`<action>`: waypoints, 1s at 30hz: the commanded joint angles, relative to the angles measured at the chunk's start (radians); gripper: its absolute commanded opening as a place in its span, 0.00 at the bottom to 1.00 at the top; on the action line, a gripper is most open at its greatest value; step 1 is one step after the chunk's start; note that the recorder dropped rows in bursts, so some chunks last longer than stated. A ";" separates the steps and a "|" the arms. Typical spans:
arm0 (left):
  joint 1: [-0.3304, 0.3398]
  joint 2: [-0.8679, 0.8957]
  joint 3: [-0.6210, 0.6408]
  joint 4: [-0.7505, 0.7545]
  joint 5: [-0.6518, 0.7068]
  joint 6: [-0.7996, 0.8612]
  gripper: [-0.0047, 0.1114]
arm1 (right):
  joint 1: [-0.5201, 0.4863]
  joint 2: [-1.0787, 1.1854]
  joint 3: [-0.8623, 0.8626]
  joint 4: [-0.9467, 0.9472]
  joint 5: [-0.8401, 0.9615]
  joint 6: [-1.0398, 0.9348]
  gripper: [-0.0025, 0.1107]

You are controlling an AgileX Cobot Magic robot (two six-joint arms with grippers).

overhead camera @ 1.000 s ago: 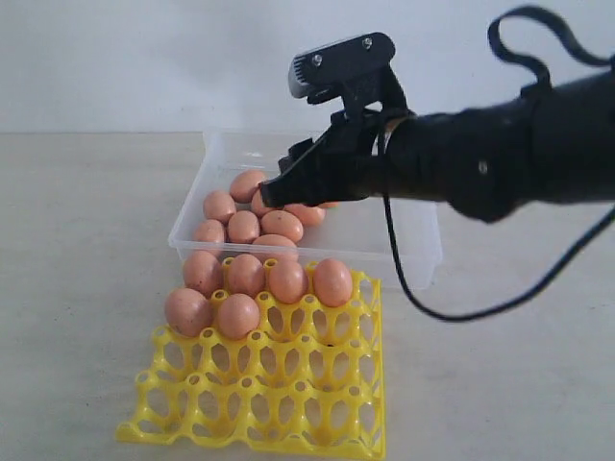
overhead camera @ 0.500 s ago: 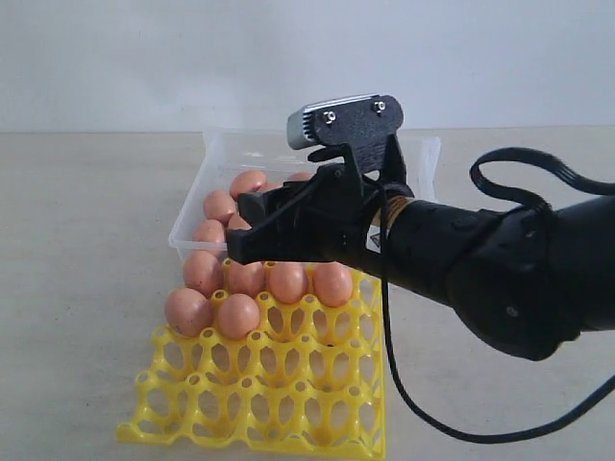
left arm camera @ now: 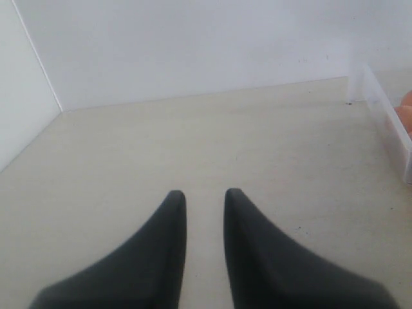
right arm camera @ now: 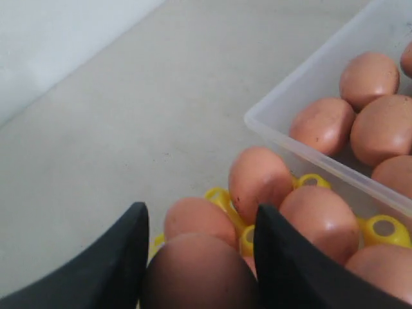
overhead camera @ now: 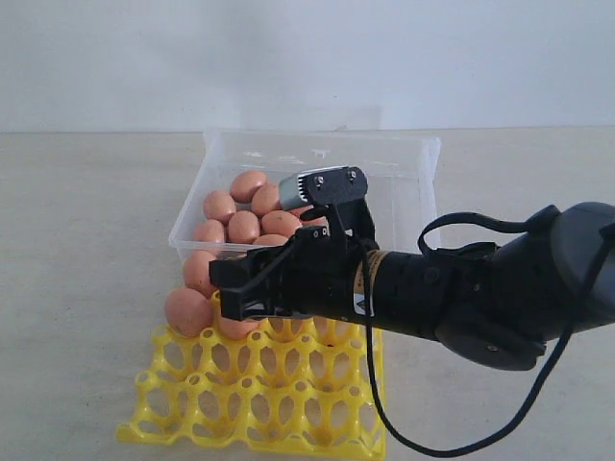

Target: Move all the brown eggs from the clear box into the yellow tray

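My right gripper hangs low over the back rows of the yellow tray, shut on a brown egg that fills the space between its black fingers. In the exterior view the arm hides that egg. Several brown eggs sit in the tray's cups just beyond the fingertips. More brown eggs lie in the clear box behind the tray. My left gripper hovers open over bare table, with nothing between its fingers.
The clear box's wall and a few eggs show at the edge of the left wrist view. The tray's front rows hold no eggs. A black cable loops under the right arm.
The right arm has come down from above the clear box and forward over the tray's back rows. The left gripper's earlier state is not shown.
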 commanded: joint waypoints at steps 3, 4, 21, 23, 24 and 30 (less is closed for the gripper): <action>0.004 -0.002 0.004 -0.002 -0.002 -0.002 0.23 | -0.008 -0.001 0.003 -0.012 0.071 -0.046 0.02; 0.004 -0.002 0.004 -0.002 -0.002 -0.002 0.23 | -0.008 -0.001 0.003 -0.012 0.078 -0.057 0.02; 0.004 -0.002 0.004 -0.002 -0.002 -0.002 0.23 | -0.008 -0.001 0.003 -0.010 0.152 -0.258 0.02; 0.004 -0.002 0.004 -0.002 -0.002 -0.002 0.23 | -0.008 -0.001 0.003 -0.010 0.156 -0.266 0.02; 0.004 -0.002 0.004 -0.002 -0.002 -0.002 0.23 | -0.008 -0.001 0.003 -0.010 0.156 -0.266 0.02; 0.004 -0.002 0.004 -0.002 -0.002 -0.002 0.23 | -0.008 -0.001 0.003 -0.010 0.154 -0.266 0.04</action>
